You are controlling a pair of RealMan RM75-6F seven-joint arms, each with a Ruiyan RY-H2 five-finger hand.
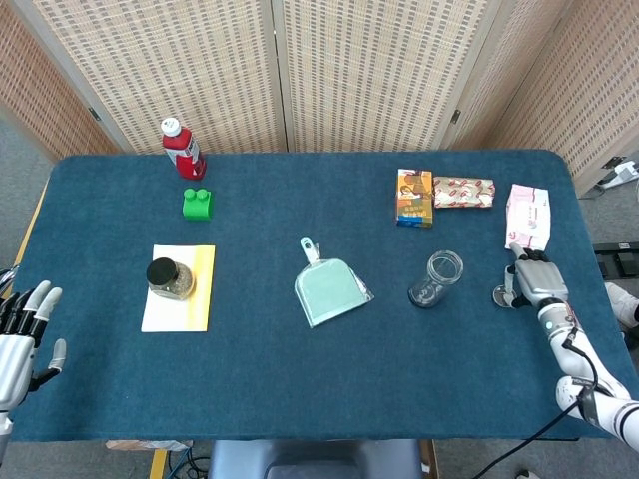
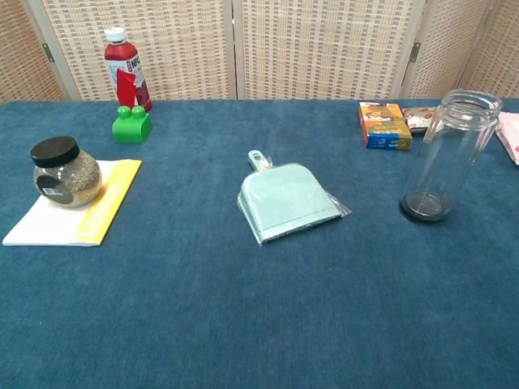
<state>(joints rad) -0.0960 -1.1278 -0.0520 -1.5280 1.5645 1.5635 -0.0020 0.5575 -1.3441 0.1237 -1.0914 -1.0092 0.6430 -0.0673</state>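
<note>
Right hand point(image 1: 532, 282) sits at the table's right edge, fingers curled down over a small round dark lid point(image 1: 498, 295) lying flat on the blue cloth; the lid pokes out on the inner side of the fingers. Whether it is actually pinched or just touched, can't tell — too small in the head view, and the chest view doesn't show this hand at all.

Key relation: the open-mouthed clear glass jar point(image 1: 436, 278) stands upright just beyond the lid, on the inner side of the right fingers, near but apart from them. Its long axis is vertical, mouth up. Right hand is far nearer to it than the left.

Left hand point(image 1: 24, 332) hangs at the table's left edge, fingers spread and pointing forward, holding nothing. Nearest thing to its fingers: a round glass jar of brownish grains with a black cap point(image 1: 170, 278), sitting on a white and yellow paper pad point(image 1: 178, 305), well apart from that hand.

Just ahead of the right fingers: a pink and white packet point(image 1: 527, 218). Further in and ahead: an orange printed carton point(image 1: 414, 197) and a red-and-white wrapped snack bar point(image 1: 463, 192), side by side.

Mid-table: a pale green plastic dustpan point(image 1: 328, 288), handle pointing away. Far left back: a green toy brick point(image 1: 197, 203) and a red bottle with a white cap point(image 1: 183, 149).
</note>
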